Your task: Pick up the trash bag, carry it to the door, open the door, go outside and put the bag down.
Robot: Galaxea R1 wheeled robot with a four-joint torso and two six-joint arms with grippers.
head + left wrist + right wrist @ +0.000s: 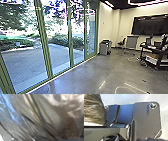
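Trash bag (52,117), dark, shiny and creased, sits right up against the left wrist camera's view, so the left gripper looks to be the nearer one and probably carries the load, though I cannot tell whether it is open, closed or gripping the plastic. The right gripper's state I can't tell either. From the right wrist, the same bag hangs or rests near the robot's base plate (145,121), overlapping it in view; whether the two touch is unclear. Its long axis is hard to fix: long folds run together toward one end in the left wrist view, which may be the gathered neck, but I can't say which way that end points, or whether the bag is upright or tilted. Ahead, the green-framed glass wall (46,47) runs along the robot's left, the paved yard (22,62) beyond it, so the way out seems to lie on the left arm's side. Which panel is the door, I can't tell. By my reading this is the carrying stage, with the bag indoors.
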